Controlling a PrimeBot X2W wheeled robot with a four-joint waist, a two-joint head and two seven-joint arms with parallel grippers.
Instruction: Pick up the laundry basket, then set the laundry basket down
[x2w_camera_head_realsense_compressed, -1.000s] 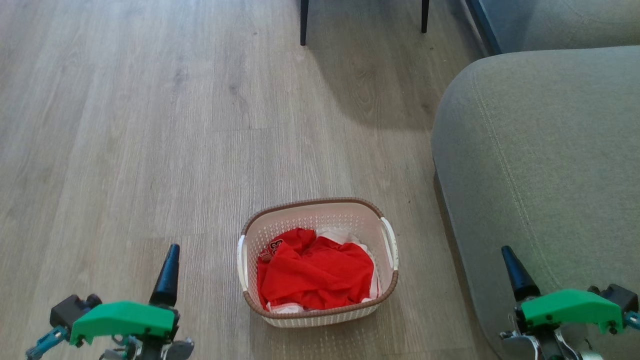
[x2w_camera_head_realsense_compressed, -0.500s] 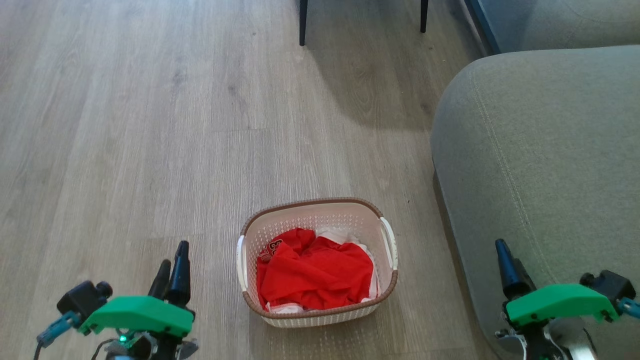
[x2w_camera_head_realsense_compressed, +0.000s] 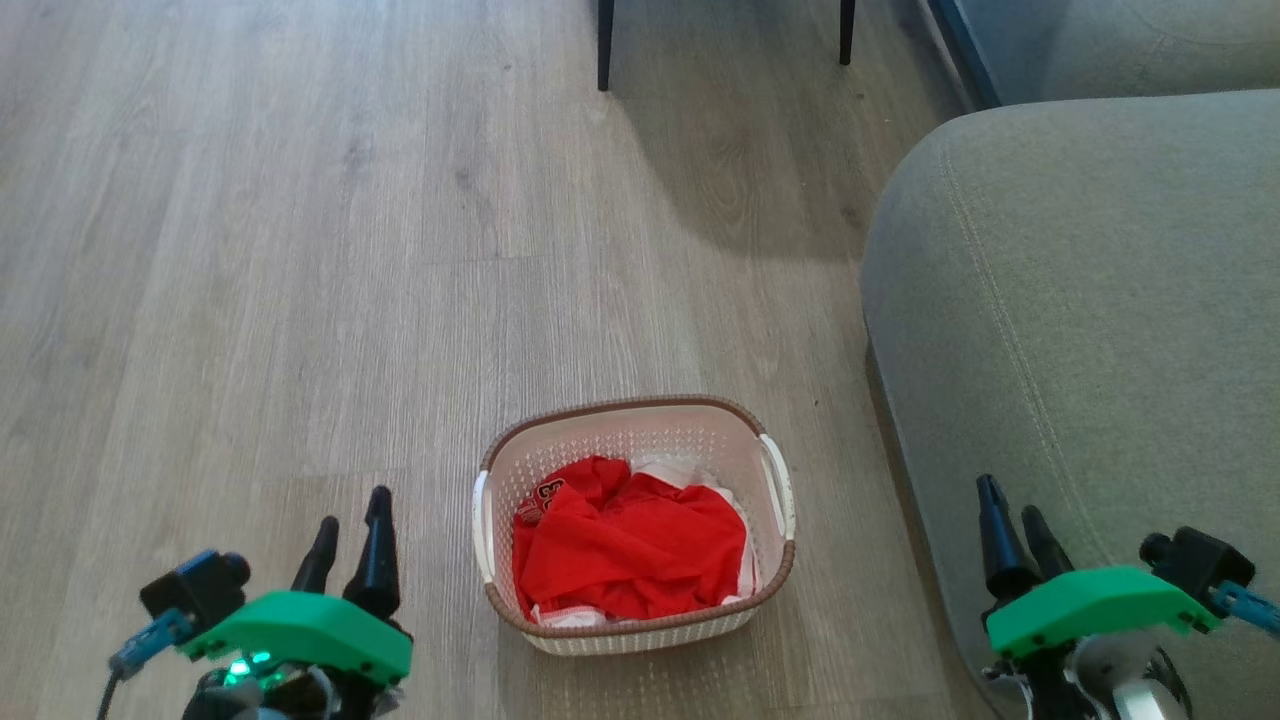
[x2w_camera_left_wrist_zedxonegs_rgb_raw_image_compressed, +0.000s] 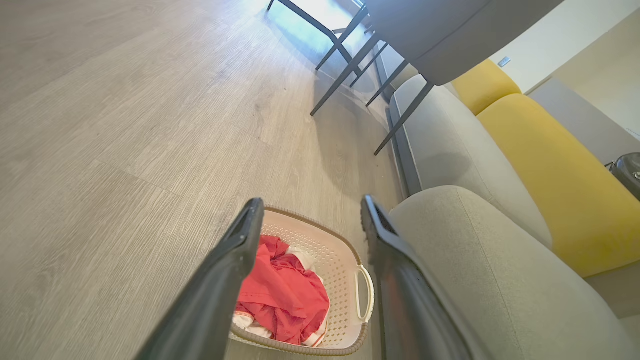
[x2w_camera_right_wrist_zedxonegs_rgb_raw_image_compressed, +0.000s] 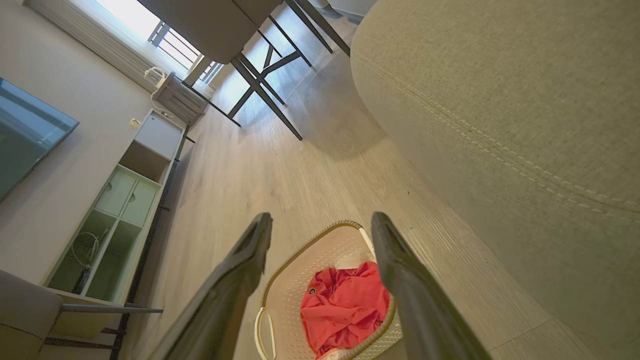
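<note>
Pale wood-plank floor (x2w_camera_head_realsense_compressed: 300, 250), grey sofa (x2w_camera_head_realsense_compressed: 1080, 300) at right. Left gripper (x2w_camera_head_realsense_compressed: 352, 512): spread wide, empty, near the left handle (x2w_camera_head_realsense_compressed: 483, 525), not touching. Right gripper (x2w_camera_head_realsense_compressed: 1010, 502): spread wide, empty, over the sofa edge, apart from the right handle (x2w_camera_head_realsense_compressed: 780, 487). Laundry basket (x2w_camera_head_realsense_compressed: 640, 440) between them on the floor, holding red clothing (x2w_camera_head_realsense_compressed: 630, 545). Risk: uneven grip at the handles tilting the load; right arm fouling the sofa.

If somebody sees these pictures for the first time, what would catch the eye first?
The bright red cloth crumpled in the laundry basket, which stands on the wooden floor, low in the middle of the head view. Next come the big grey-green sofa on the right, and the green-capped left gripper and right gripper, both open, either side of the basket and not touching it.
</note>
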